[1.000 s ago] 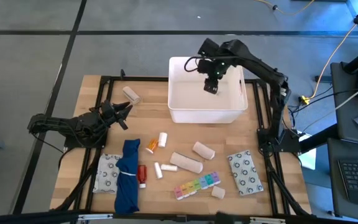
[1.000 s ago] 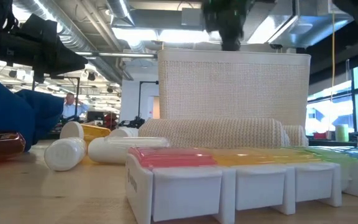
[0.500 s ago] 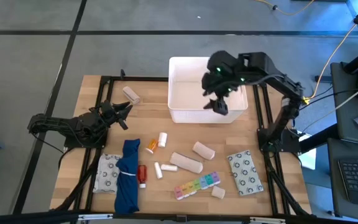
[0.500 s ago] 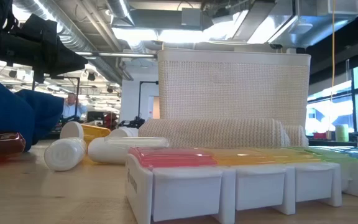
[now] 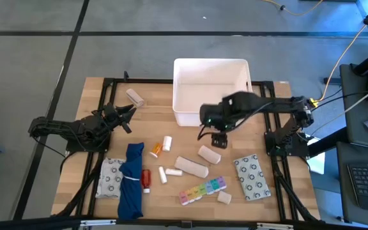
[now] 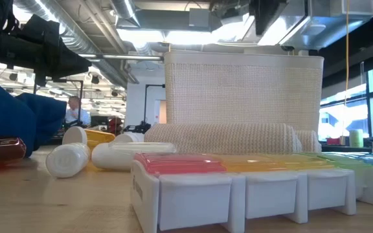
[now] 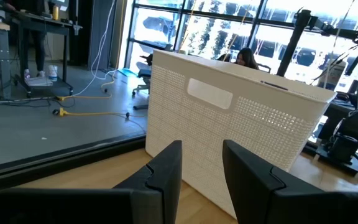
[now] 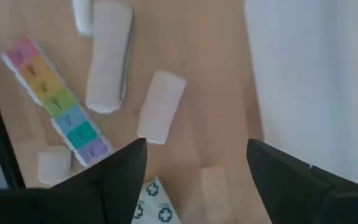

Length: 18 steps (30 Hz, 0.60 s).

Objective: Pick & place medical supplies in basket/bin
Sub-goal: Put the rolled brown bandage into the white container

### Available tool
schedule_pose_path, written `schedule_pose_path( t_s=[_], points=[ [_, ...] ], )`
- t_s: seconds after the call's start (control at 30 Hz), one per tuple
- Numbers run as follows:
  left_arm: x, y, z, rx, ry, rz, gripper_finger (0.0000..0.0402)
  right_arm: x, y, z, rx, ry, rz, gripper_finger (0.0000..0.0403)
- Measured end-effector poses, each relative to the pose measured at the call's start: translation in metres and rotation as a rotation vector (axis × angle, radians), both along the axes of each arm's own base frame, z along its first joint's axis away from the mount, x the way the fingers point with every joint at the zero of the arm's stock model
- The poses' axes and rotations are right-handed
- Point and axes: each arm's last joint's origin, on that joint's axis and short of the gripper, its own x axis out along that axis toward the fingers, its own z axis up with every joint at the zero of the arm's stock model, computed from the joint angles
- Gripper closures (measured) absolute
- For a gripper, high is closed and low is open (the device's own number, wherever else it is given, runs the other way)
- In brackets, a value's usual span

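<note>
Basket (image 5: 211,96): white rectangular tub, set at the far middle of the wooden surface (image 5: 152,121); no contents can be made out from above.

Supplies, laid out on the near half of the surface: short gauze roll (image 5: 209,154), just in front of the basket; long gauze roll (image 5: 191,167) beside it; rainbow pill organizer (image 5: 202,190) nearer the front edge; small gauze roll (image 5: 224,198) at the organizer's end; grey-patterned packet (image 5: 252,177) to the right; second packet (image 5: 110,178) at the left; orange bottle (image 5: 155,150) and white bottle (image 5: 167,143) side by side; red tube (image 5: 145,179); one more gauze roll (image 5: 135,98) at the far left.

Blue cloth bundle (image 5: 131,180): between the left packet and the red tube.

Right gripper (image 5: 218,140): moving high over the surface toward the short gauze roll, jaws apart, nothing held.

Left gripper (image 5: 125,117): parked at the left side of the surface, jaws slightly apart, nothing between them.
</note>
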Motion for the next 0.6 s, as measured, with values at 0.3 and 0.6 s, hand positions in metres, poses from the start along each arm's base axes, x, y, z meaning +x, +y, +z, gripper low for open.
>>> schedule_pose_path(
  t_s=[0.3, 0.6],
  points=[
    [0.0, 0.0, 0.0, 0.0, 0.001, -0.003, 0.029, 0.016, 0.028, -0.08, 0.018, -0.028, -0.001, 0.0136],
    [0.0, 0.0, 0.0, -0.006, -0.005, -0.003, 0.029, 0.01, 0.03, -0.147, 0.041, -0.028, -0.084, 0.0136]
  ],
)
